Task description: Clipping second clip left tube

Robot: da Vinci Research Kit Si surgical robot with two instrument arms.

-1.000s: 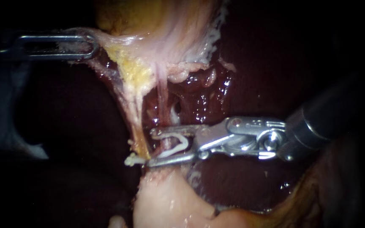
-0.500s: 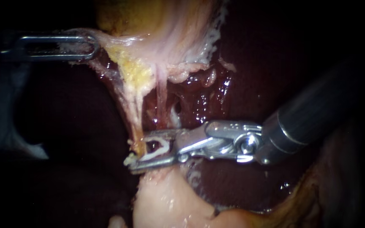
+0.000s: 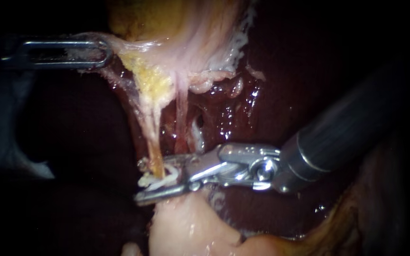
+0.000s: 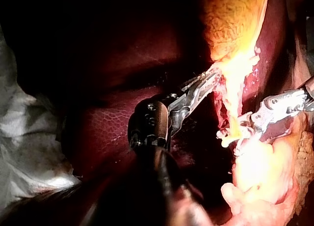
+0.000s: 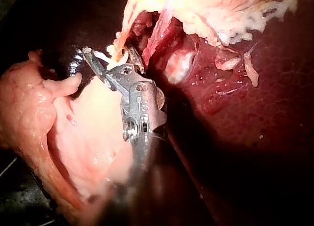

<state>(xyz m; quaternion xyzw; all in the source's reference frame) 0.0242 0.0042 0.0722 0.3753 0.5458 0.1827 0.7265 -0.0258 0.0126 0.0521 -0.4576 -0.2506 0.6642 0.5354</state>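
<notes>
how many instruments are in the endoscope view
2. The left instrument, at upper left, grips pale tissue. The right instrument comes in from the right, holding a white clip around the left tube. No others show.

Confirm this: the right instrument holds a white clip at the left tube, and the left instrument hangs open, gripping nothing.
One thing is wrong. The left instrument is not open: the endoscope view shows its jaws shut on pale tissue, pulling it taut. The rest stands: the right instrument holds the white clip at the left tube.
</notes>
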